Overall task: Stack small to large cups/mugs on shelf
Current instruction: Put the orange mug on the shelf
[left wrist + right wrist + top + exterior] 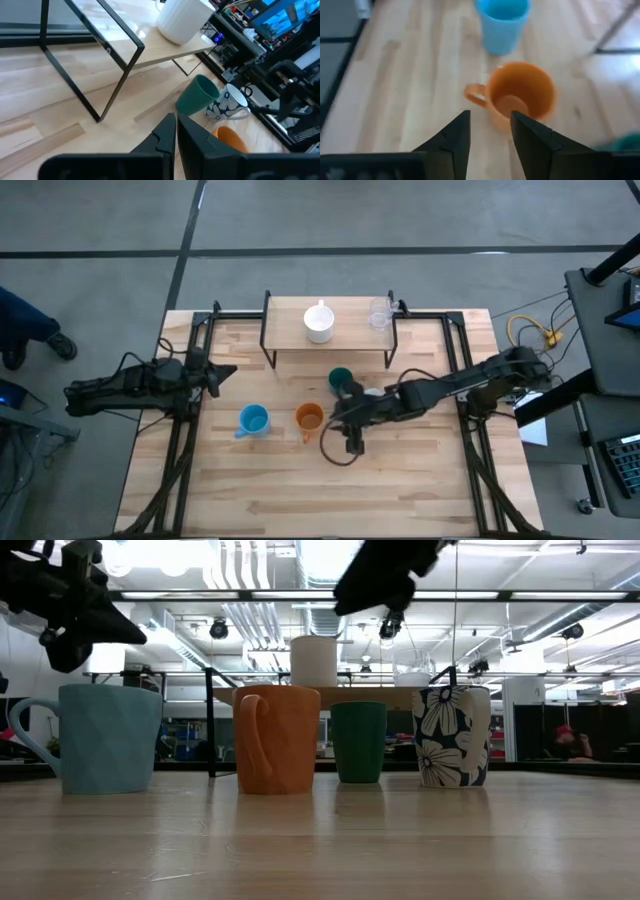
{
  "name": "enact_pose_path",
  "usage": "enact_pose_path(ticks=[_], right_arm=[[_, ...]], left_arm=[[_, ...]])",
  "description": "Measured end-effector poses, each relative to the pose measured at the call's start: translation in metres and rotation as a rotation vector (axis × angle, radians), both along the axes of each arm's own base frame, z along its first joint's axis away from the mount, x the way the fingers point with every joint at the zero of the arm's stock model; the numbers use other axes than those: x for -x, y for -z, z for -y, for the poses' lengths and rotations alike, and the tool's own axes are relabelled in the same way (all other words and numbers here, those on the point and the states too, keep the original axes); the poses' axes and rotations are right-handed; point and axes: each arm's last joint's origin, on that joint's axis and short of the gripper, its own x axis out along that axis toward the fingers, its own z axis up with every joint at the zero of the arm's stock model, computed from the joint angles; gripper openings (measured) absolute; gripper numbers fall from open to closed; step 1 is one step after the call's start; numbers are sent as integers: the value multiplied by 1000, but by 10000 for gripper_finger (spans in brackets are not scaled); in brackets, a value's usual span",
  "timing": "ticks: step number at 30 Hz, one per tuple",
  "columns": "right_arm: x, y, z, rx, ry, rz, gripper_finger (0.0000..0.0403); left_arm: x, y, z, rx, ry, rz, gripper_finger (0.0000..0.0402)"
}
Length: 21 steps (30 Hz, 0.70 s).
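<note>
On the shelf: shelf (330, 310) stands at the far side of the table (300, 490); white mug (319, 323) near its middle; clear glass (380, 313) at its right end; the two well apart
Below the shelf, on the table: teal cup (340, 379) just in front of the shelf, upright; floral mug (451, 736) near the teal cup in the low view, upright; hidden under the right arm in the high view
Mid-table: orange mug (309, 417) and blue mug (253, 420) upright, side by side, apart; orange one nearer the right arm
Right gripper: right gripper (490, 134) hovers above the table just beside the orange mug; fingers (456, 136) parted, nothing between them
Left gripper: left gripper (176, 134) at the left edge of the table, raised, pointing toward the shelf; fingers pressed together, holding nothing
</note>
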Motion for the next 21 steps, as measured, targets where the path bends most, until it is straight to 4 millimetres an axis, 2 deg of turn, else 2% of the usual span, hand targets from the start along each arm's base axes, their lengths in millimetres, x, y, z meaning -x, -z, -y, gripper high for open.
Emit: enact_pose_path(ticks=[4, 8, 11, 15, 21], right_arm=[[-13, -2, 7, -60, -111, -13, 126], [-27, 11, 15, -178, -224, -89, 112], [-34, 19, 17, -199, -304, -167, 102], [-42, 17, 17, -106, -420, -247, 93], [-62, 7, 18, 115, -525, -270, 91]], left_arm=[[0, -1, 0, -5, 1, 4, 2], [-1, -3, 0, -25, 3, 24, 2], [-1, -6, 0, -33, 4, 54, 2], [-1, -7, 0, -34, 6, 66, 2], [-2, -6, 0, -30, 11, 63, 2]])
